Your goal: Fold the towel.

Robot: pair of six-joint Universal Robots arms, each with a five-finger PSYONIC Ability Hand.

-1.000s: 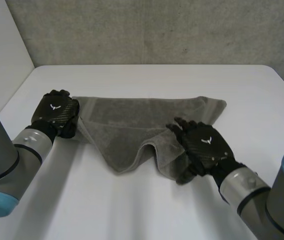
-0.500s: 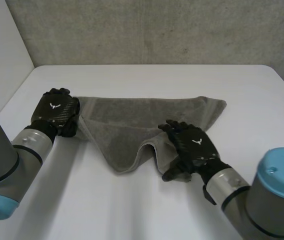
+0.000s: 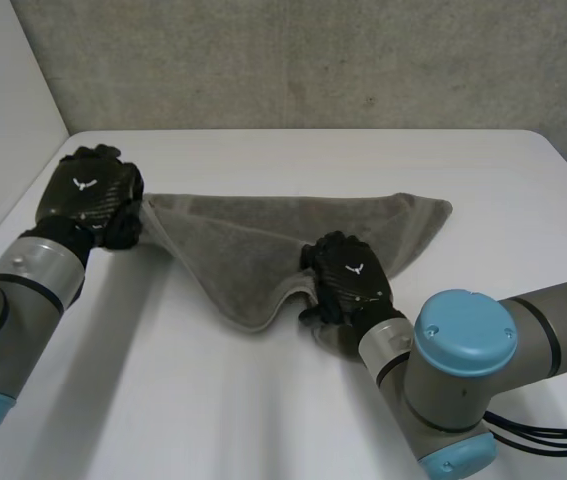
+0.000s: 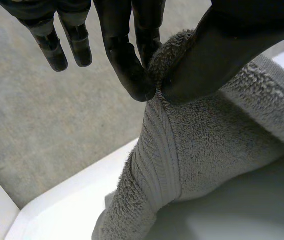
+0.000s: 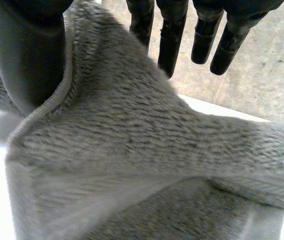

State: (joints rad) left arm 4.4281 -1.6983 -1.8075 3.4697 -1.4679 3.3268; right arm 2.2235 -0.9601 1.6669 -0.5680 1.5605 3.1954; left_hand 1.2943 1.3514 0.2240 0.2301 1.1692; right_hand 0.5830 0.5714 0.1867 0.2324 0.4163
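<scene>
Head view is showing the left hand (image 3: 88, 195) pinching the grey terry towel (image 3: 263, 235) by its corner and the right hand (image 3: 348, 280) reaching around its near edge, so the fold is likely beginning and calling for both hands to be carried across the towel.

We see the left hand (image 3: 91, 195) and the right hand (image 3: 351, 280) clad in black shells with a woven, carbon-like sheen, each carrying a small white winged emblem on its back. Behind each hand we find a short black wrist, then a silver-grey ring and a thick round grey segment of the left arm (image 3: 3, 300) or right arm (image 3: 553, 320), with a glossy light-blue cap (image 3: 466, 333) closing the joint behind the right hand. Looking along the left palm, we make out the fingers (image 4: 126, 60) as slim, smooth black rods with rounded tips, and the thumb (image 4: 222, 45) as a broader matte black pad.
</scene>
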